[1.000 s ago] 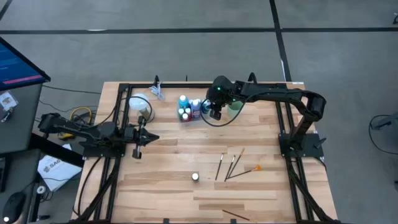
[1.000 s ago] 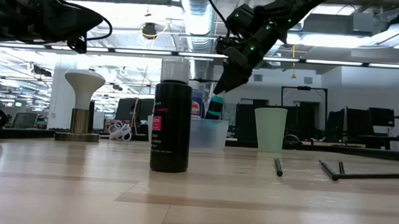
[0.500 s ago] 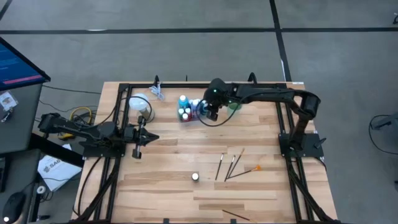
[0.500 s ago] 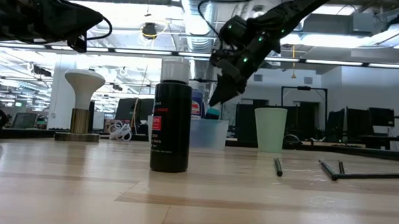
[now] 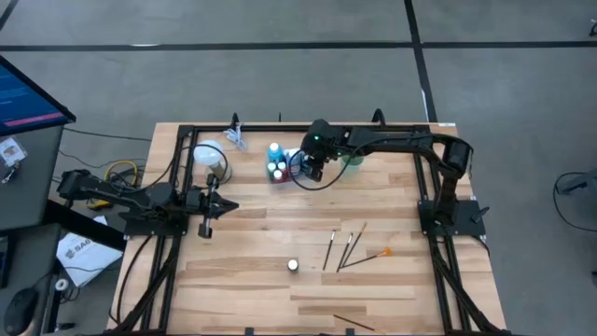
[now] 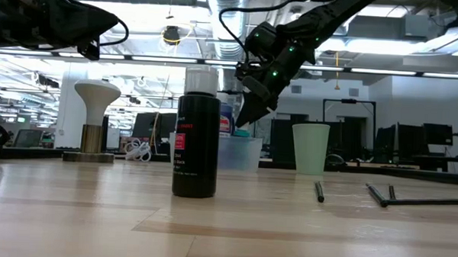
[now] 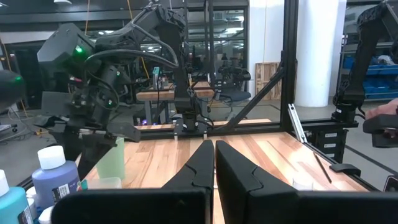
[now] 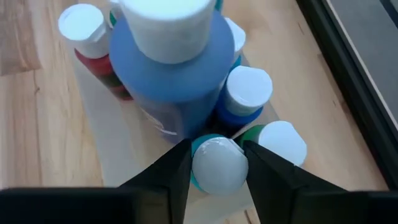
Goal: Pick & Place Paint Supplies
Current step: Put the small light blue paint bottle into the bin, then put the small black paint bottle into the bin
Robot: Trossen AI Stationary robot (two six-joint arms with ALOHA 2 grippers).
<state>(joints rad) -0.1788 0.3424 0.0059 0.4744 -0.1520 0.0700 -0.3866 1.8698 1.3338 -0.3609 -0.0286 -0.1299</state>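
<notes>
Jaws of the right gripper bracketing the white cap of a teal paint bottle, lowered among the other bottles in the clear tray at the desk's far side (whether squeezing or just flanking, cannot tell). Placing step, by the look of it. Next: spread wider, lift straight up clear of the neighbouring caps, then across to the lone dark bottle or the brushes near the front. Left gripper parked at the left side, jaws pressed together.
</notes>
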